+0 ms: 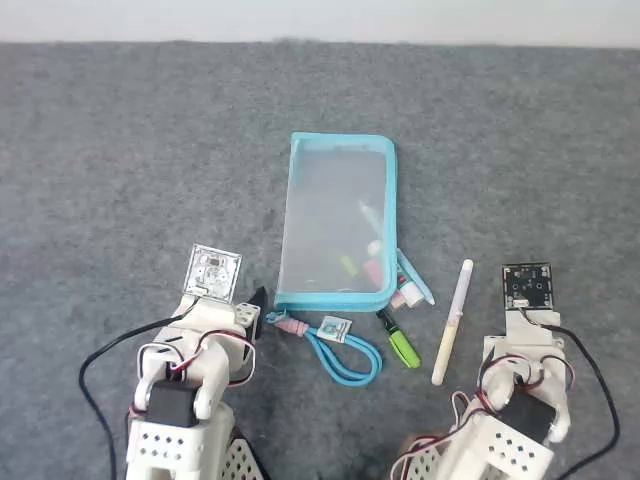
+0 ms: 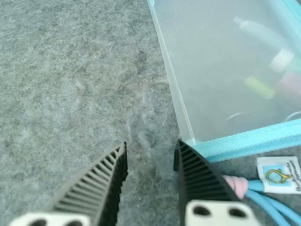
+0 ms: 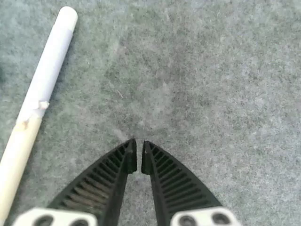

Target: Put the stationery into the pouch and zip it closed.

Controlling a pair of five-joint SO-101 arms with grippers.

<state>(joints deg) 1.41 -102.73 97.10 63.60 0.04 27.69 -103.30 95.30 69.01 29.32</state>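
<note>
Grey tabletop (image 1: 100,150) is carrying the pouch (image 1: 330,200). Left claw (image 2: 151,146) is hovering at pouch's corner, parted, empty. Right claw (image 3: 139,143) is sitting pinched together, empty, right of pouch.

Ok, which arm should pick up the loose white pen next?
Right, probably. The white pen lies just beside the right gripper, whose fingers are shut and would need opening. The left gripper sits open at the near corner of the pouch, farther from the pen.

Grey felt-like table cover (image 1: 120,140), pale wall strip (image 1: 320,20) along the far edge
</note>
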